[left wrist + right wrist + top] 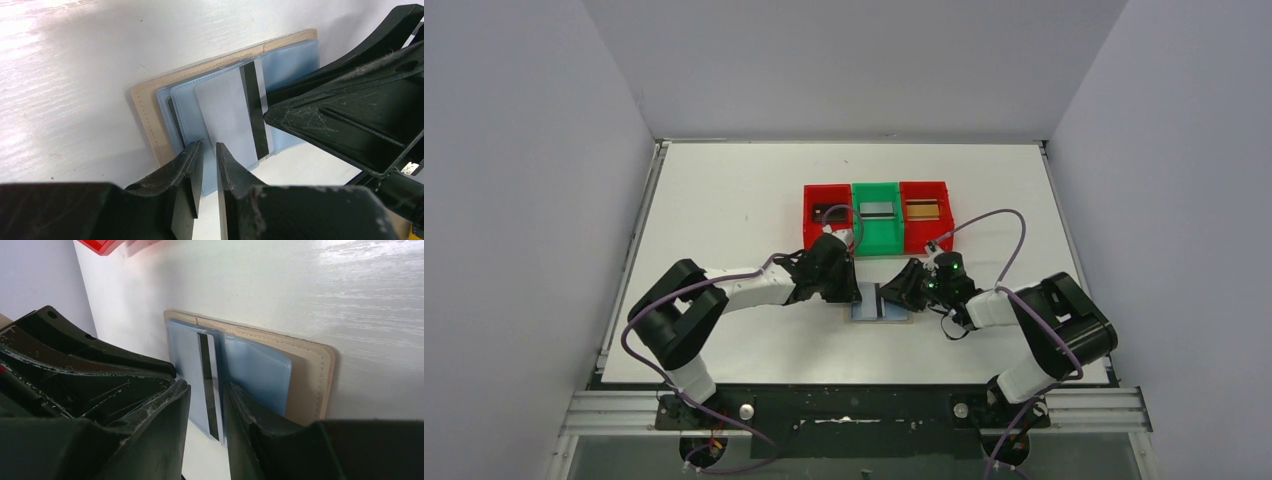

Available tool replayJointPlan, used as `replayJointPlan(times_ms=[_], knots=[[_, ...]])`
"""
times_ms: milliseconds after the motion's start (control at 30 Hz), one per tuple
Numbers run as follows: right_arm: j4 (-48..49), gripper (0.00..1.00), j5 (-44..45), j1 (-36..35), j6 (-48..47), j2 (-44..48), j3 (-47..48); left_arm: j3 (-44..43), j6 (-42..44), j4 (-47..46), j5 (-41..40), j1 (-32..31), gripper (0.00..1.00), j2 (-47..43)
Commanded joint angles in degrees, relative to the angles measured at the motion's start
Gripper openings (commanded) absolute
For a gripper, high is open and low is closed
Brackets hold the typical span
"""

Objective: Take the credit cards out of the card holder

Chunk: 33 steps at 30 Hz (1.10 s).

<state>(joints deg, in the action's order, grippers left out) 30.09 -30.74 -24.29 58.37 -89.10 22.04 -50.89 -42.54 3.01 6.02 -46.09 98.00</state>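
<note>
1. Silver-grey card [225,115], thin, rectangular and crossed by a black stripe, lies on the light blue plastic lining of the flat beige-tan card holder [145,115]. One end juts past the lining's edge, and how much of it is inside a sleeve is hard to tell. The holder lies open on the white surface [724,200], between the two hands and just in front of a row of red and green plastic bins [879,240].
2. First risk, as I judge it: the card lies flat against slippery lining. Fingers closing on it could catch a blue leaf as well, or only the leaf, and lift the whole holder.
3. Second risk: if the holder is not pinned, a pull on the card would likely drag it across the surface rather than free the card.
4. Right hand [206,390]: its fingers stand a little apart over the striped part of the card, and nothing looks clamped between them.
5. Left hand [209,150]: its fingers are almost together at the holder's near edge, with a strip of blue lining showing in the narrow gap. Whether they pinch it or merely hover above it, I cannot tell.
</note>
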Motion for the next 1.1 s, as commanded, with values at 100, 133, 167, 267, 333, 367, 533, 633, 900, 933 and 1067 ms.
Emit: replayJointPlan(times_ms=[100,133,167,267,333,367,533,633,900,933,1067], knots=[[2.3,0.38,-0.6,0.2,-1.1,-1.6,0.7,0.0,1.9,3.8,-1.5,-0.4,0.17,1.6],[2.3,0.41,-0.3,0.2,-1.2,-1.3,0.5,0.1,1.8,3.7,-1.5,-0.4,0.17,1.5],[1.7,0.44,0.5,0.1,-1.4,-0.7,0.3,0.2,1.6,3.6,-1.6,-0.4,0.17,1.3],[-1.9,0.5,3.7,-0.1,-2.7,1.1,0.4,1.1,1.0,2.4,-2.1,-0.4,0.17,0.2],[-1.6,0.48,3.2,-0.2,-3.1,1.2,0.4,1.8,0.7,1.3,-2.1,-0.3,0.17,-0.3],[-0.7,0.46,2.4,-0.3,-3.0,0.9,0.3,1.9,0.6,1.1,-1.8,-0.3,0.17,-0.4],[1.7,0.36,-0.2,-1.7,-2.6,-1.2,0.6,1.7,0.5,0.7,-1.3,-0.3,0.16,0.5],[1.9,0.3,-0.3,-2.2,-2.5,-2.1,0.9,1.8,0.4,0.4,-1.2,-0.3,0.16,0.4],[2.4,0.1,0.5,-1.9,-2.2,-2.1,0.7,2.2,0.3,0.7,-1.6,-0.3,0.16,-0.1],[2.3,0.1,0.6,-1.8,-2.2,-2.0,0.6,2.2,0.3,0.8,-1.6,-0.3,0.16,-0.1],[2.7,0.01,1.5,-1.3,-1.8,-0.5,-0.6,2.0,0.3,0.9,-1.8,-0.3,0.16,-0.1]])
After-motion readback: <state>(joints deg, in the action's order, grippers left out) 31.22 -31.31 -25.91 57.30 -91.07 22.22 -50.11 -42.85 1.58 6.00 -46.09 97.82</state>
